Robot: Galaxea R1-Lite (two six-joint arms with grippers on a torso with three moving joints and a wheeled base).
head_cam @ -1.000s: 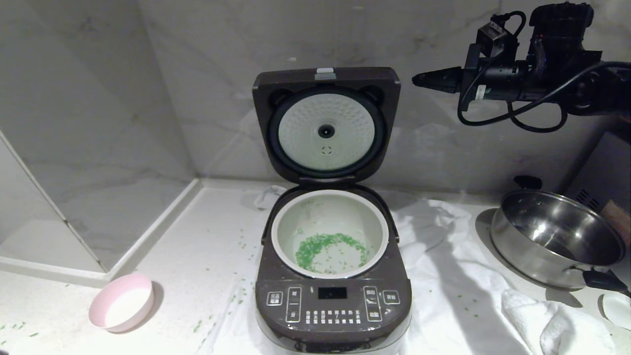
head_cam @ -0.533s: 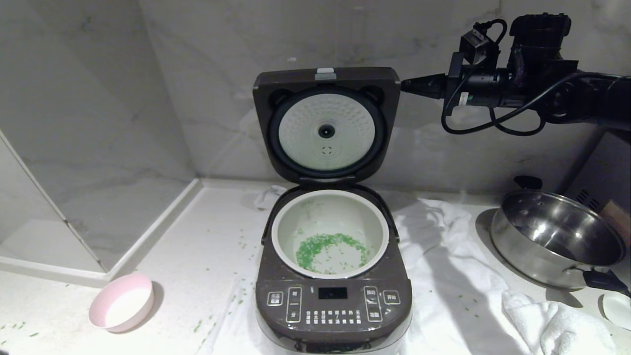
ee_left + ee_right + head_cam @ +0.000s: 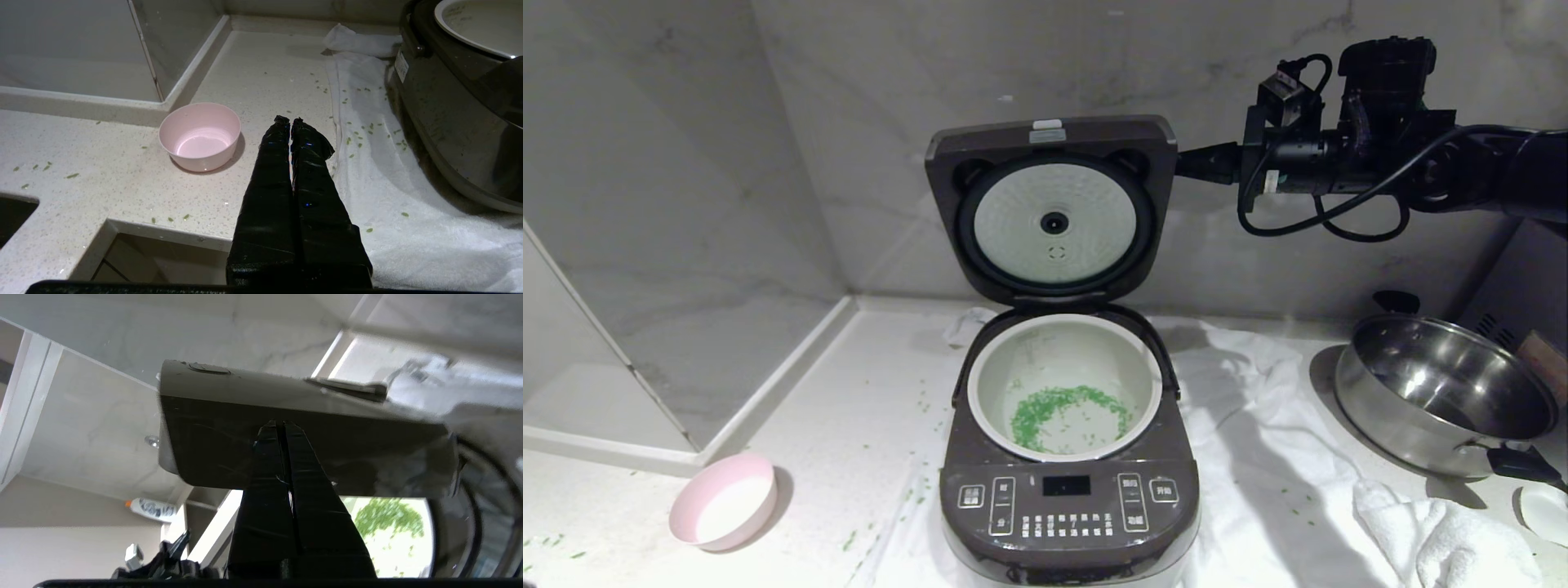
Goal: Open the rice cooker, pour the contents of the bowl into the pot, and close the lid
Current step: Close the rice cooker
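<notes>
The rice cooker point(image 3: 1068, 506) stands open at the middle of the counter. Its lid point(image 3: 943, 175) is upright, the dimpled plate facing me. The pot point(image 3: 1066, 347) holds green bits point(image 3: 1062, 408), the contents of the bowl. The pink bowl point(image 3: 723, 512) sits empty at the front left. My right gripper point(image 3: 1179, 162) is shut and level, its tip against the lid's right edge; in the right wrist view the tips point(image 3: 280, 422) meet the lid's dark side point(image 3: 204, 437). My left gripper point(image 3: 290, 119) is shut and parked low between the bowl point(image 3: 200, 141) and the cooker point(image 3: 449, 122).
A steel pan point(image 3: 1445, 400) with black handles sits at the right beside a white cloth point(image 3: 1258, 457), with a bunched towel point(image 3: 1445, 539) in front of it. Green bits lie scattered on the counter point(image 3: 866, 425). Marble walls close the back and left.
My right gripper has moved left and a little down to the lid's right edge. The lid and cooker have shifted slightly left. Bowl and pan have not moved.
</notes>
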